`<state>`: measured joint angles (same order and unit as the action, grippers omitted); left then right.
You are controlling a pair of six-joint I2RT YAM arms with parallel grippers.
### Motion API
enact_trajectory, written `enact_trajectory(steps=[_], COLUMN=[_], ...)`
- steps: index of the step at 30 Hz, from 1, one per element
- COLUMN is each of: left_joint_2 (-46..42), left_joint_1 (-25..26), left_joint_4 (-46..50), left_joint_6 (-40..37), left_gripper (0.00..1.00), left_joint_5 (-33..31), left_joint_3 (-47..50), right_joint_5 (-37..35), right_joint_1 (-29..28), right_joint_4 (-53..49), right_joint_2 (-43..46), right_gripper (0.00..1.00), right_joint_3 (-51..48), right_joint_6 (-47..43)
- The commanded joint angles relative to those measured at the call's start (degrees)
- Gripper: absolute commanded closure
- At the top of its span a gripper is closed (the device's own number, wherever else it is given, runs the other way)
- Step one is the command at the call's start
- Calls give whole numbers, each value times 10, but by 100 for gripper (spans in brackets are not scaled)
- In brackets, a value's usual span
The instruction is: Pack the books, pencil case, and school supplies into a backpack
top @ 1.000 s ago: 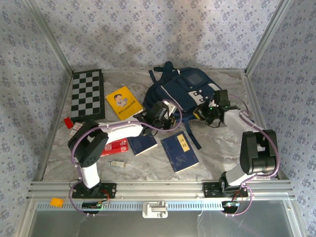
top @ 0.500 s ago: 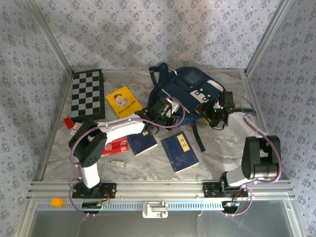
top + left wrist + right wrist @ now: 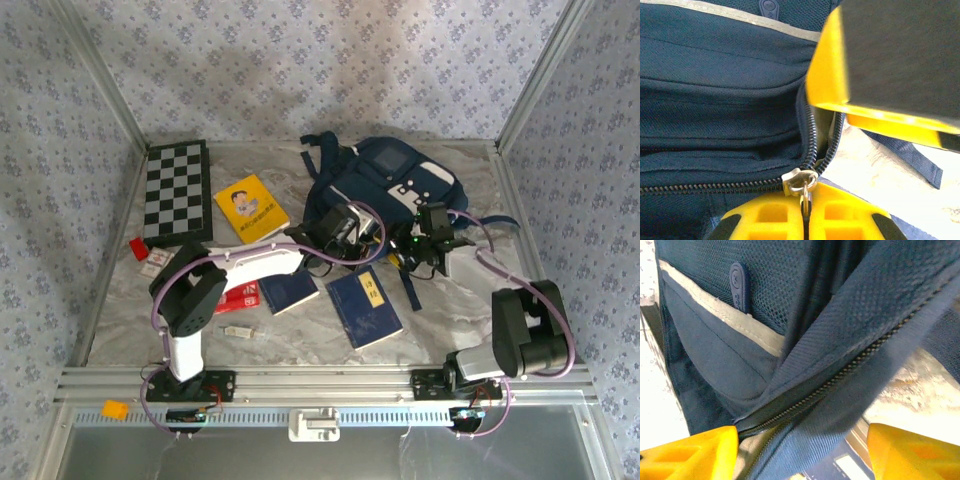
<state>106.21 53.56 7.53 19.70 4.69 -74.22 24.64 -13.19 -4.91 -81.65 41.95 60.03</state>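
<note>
The navy backpack [image 3: 385, 180] lies at the back centre, with its zip partly open. My left gripper [image 3: 347, 232] is at its near edge, shut on the metal zip pull [image 3: 801, 182]; its yellow fingers [image 3: 765, 220] meet below the slider. My right gripper [image 3: 422, 243] is open, its fingers [image 3: 690, 455] wide apart around the backpack's zip edge [image 3: 810, 395]. The yellow book [image 3: 250, 207] lies left of the backpack. Two blue books [image 3: 290, 291] [image 3: 365, 307] lie in front. The red pencil case [image 3: 240, 297] is half hidden under my left arm. A pale stick [image 3: 238, 331] lies near it.
A chequered board [image 3: 175, 190] lies at the back left. A tiny red block [image 3: 137, 247] and a white card [image 3: 158, 262] sit by the left wall. Dark straps [image 3: 408, 285] trail toward the front. The front right of the table is bare marble.
My left gripper has moved right with the zip pull. My right gripper went out to the right, then came back left and nearer. The backpack has shifted right.
</note>
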Motion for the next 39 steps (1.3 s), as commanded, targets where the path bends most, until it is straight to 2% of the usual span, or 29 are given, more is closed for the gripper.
enact_trajectory(steps=[1, 6, 9, 10, 16, 19, 21, 23, 28, 32, 34, 36, 39], left_joint_2=[-10, -19, -29, -34, -87, -94, -89, -78, -24, 13, 26, 36, 38], left_joint_1=[11, 10, 7, 5, -38, -58, -63, -56, -16, -5, -4, -6, -5], left_joint_4=[-34, -35, -12, -8, -8, 7, 2, -10, -21, -57, -66, -61, -53], left_joint_6=[11, 8, -4, -5, -9, -16, -16, -8, 21, 71, 80, 74, 58], left_gripper=[100, 100, 100, 100, 100, 100, 100, 100, 100, 100, 100, 100, 100], left_joint_5=[25, 19, 5, 3, 35, 45, 74, 94, 94, 93, 88, 87, 87], left_joint_3=[-18, -4, 5, 12, 95, 111, 109, 95, 27, 2, -5, -22, -34], right_joint_5=[-32, -53, -61, -61, -40, -60, -55, -61, -53, -115, -140, -178, -186], right_joint_1=[-7, 4, 19, 28, 103, 118, 121, 122, 118, 99, 74, 47, 25], right_joint_4=[33, -6, -47, -58, -125, -152, -143, -139, -142, -205, -222, -254, -266], right_joint_2=[-21, -23, -13, -11, -15, -35, -59, -84, -140, -122, -95, -63, -7], right_gripper=[43, 81, 97, 100, 100, 100, 100, 92, 75, 33, 21, 12, 7], right_joint_3=[14, 20, 28, 29, 66, 104, 125, 148, 207, 225, 210, 193, 149], right_joint_6=[8, -37, -76, -87, -166, -200, -209, -214, -229, -235, -227, -210, -174])
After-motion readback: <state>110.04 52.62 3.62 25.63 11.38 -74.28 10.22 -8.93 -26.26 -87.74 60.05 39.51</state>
